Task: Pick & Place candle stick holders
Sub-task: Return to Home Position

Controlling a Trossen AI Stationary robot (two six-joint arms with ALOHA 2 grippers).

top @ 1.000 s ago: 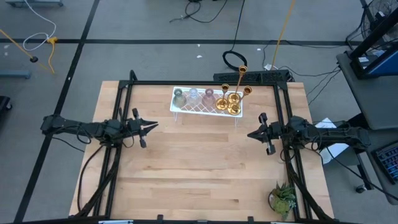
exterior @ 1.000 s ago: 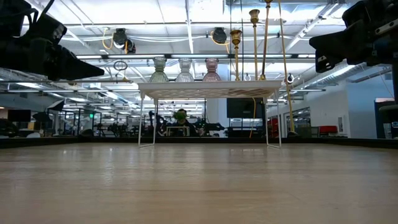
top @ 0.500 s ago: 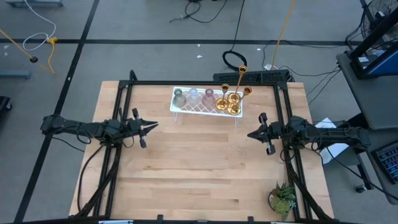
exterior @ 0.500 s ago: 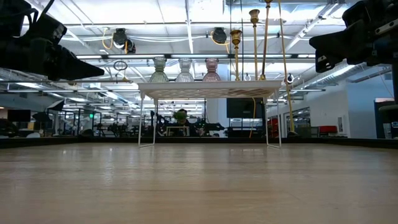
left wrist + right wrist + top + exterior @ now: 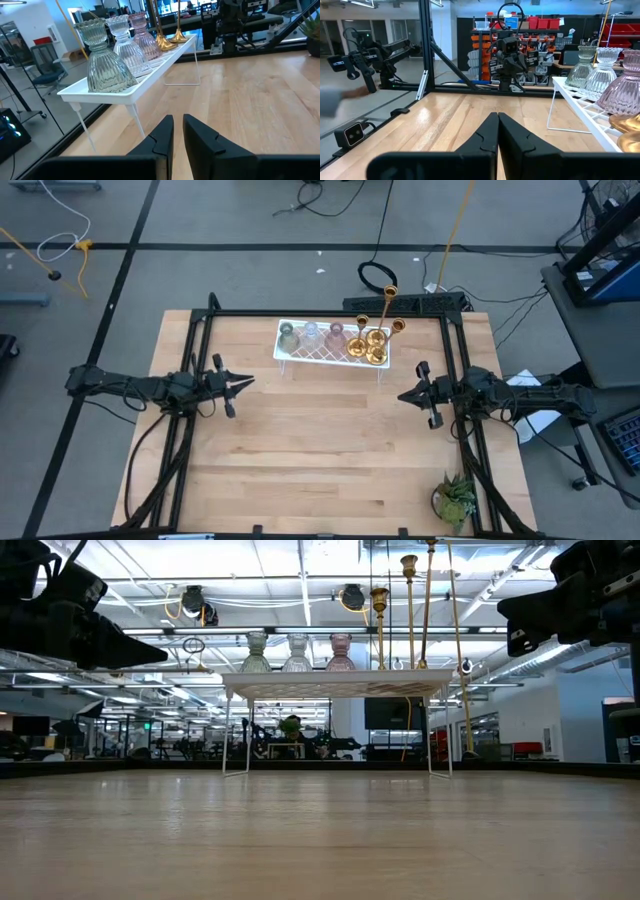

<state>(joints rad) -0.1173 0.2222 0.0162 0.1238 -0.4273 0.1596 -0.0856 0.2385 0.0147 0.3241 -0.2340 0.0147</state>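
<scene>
A white lattice tray on thin legs stands at the table's far side. On it rest three squat glass holders, greenish, clear and pinkish, and three gold holders at its right end. The glass ones also show in the left wrist view. My left gripper hovers slightly open and empty at the table's left, above the table. My right gripper hovers shut and empty at the right.
A small green potted plant stands at the table's near right corner. Black frame rails run along both sides of the table. Bare wood lies between the arms and toward the near edge.
</scene>
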